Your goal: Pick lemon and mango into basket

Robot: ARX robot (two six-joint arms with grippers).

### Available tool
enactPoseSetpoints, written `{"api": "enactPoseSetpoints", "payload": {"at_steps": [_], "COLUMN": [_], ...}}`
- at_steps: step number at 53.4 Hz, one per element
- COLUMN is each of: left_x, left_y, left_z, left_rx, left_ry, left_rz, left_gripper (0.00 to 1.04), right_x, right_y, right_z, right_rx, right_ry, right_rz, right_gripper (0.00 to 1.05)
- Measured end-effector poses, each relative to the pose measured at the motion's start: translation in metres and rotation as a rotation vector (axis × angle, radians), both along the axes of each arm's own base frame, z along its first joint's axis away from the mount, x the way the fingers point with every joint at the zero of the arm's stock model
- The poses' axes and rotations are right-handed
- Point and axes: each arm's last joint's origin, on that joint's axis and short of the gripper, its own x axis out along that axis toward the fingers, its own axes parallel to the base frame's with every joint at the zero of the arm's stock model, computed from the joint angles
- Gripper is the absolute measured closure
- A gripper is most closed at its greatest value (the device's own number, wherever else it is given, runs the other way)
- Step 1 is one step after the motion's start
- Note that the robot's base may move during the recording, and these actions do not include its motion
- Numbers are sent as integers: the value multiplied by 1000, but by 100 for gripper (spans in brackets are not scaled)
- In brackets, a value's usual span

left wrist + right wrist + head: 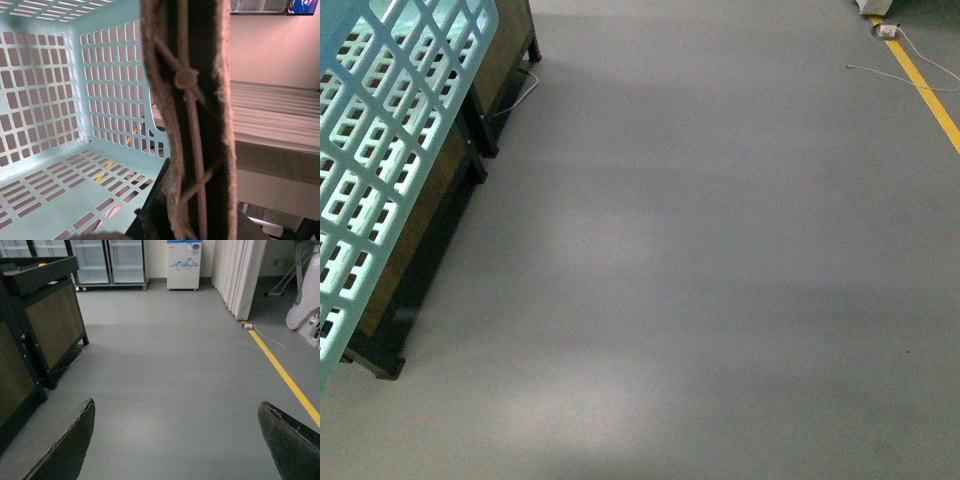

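Two fruits short. Front view: the basket (380, 150) rides high and tilted at far left, close to the lens, above a dark worktop (430, 230) on bare grey floor (720, 300). A yellow line (930, 90) and a white plug (887, 31) lie well off to the right.

Left wrist view: the left pincer (200, 215) appears clamped on the brown handle (195, 100), though its jaws are mostly hidden. The basket's slotted inside shows no fruit.

Right wrist view: the right pincer (176, 407) hangs with jaws wide apart, holding nothing, facing glass-door fridges (107, 260) and a folding screen (240, 270). Neither lemon nor mango is seen; an orange speck (42, 263) on the worktop is too small to name.

Best practice now, by this reading: level the basket, grip the handle firmly, and turn the free arm toward the worktop.
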Motion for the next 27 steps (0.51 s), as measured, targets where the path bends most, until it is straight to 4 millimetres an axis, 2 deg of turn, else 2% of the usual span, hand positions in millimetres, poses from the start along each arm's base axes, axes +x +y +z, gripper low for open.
{"api": "enactPoseSetpoints", "payload": {"at_steps": [27], "left_x": [0], "left_y": [0], "left_z": [0], "left_rx": [0], "left_ry": [0], "left_rz": [0], "left_gripper": [99], "right_x": [0], "right_y": [0], "right_z": [0], "right_rx": [0], "right_ry": [0], "right_rz": [0], "right_gripper": [9]}}
